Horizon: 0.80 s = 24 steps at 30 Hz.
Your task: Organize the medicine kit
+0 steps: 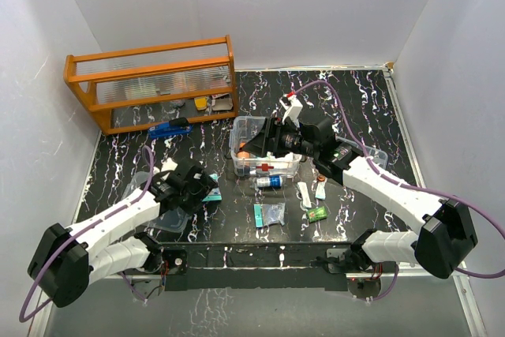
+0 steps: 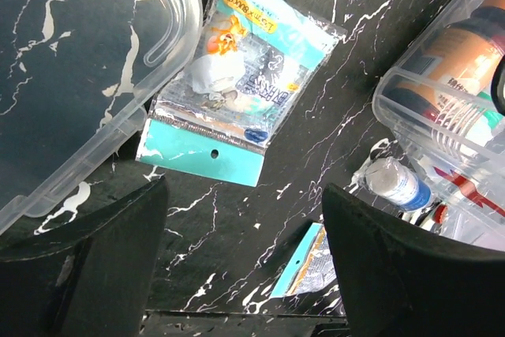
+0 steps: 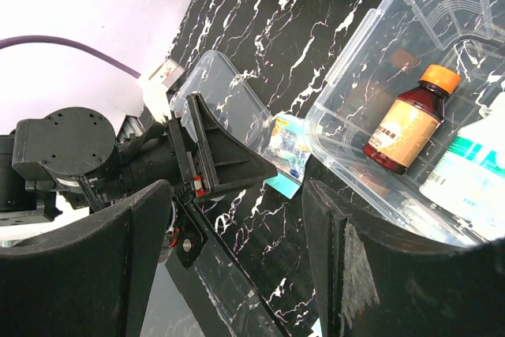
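The medicine kit is a clear box with a red cross, standing mid-table. Inside it lie a brown syrup bottle with an orange cap and a white bottle. My right gripper hovers over the kit's left end, open and empty. The clear lid lies at the left, partly under my left arm. My left gripper is open and empty just above the table. A teal mask packet lies beyond its fingertips, its side resting along the lid's edge.
A small blue-capped bottle, a second teal packet, a white tube and a green item lie in front of the kit. An orange wooden rack stands at the back left, a blue item before it.
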Available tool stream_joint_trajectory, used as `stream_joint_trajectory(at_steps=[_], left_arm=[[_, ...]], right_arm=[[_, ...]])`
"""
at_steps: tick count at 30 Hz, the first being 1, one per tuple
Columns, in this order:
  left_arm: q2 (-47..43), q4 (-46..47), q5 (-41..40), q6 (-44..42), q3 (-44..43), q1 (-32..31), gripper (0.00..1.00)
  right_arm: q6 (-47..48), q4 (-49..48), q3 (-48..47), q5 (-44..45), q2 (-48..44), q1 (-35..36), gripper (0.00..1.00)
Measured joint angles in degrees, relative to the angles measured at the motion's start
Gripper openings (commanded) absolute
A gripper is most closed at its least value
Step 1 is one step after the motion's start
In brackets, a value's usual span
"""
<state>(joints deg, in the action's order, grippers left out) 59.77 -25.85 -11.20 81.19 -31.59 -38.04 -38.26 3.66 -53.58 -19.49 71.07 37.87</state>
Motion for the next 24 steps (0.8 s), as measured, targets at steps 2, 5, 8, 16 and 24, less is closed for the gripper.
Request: stream_joint_trajectory(at_steps=[2, 5, 8, 16, 24], left_arm=[[-0.5, 2.0, -0.5, 1.6, 1.5, 0.0, 0.66], [-2.3, 5.3, -1.8, 4.4, 5.6, 0.0, 0.64], [-2.7, 6.1, -2.9, 6.1, 7.4, 0.0, 0.66], [-0.8, 9.9, -6.2, 8.0, 8.1, 0.0, 0.42], [-0.2, 14.4, -10.6, 7.5, 9.2, 0.0, 0.01]], right_arm=[[0.1, 0.3, 0.0, 0.2, 0.0, 0.0, 0.64], [0.3, 0.6, 0.0, 0.5, -0.1, 0.0, 0.64], [0.3, 0.9, 0.0, 0.5, -0.1, 0.0, 0.63], [0.4, 0.9, 0.0, 0.9, -0.1, 0.0, 0.62], [0.4, 0.9, 0.0, 1.5, -0.1, 0.0, 0.61]])
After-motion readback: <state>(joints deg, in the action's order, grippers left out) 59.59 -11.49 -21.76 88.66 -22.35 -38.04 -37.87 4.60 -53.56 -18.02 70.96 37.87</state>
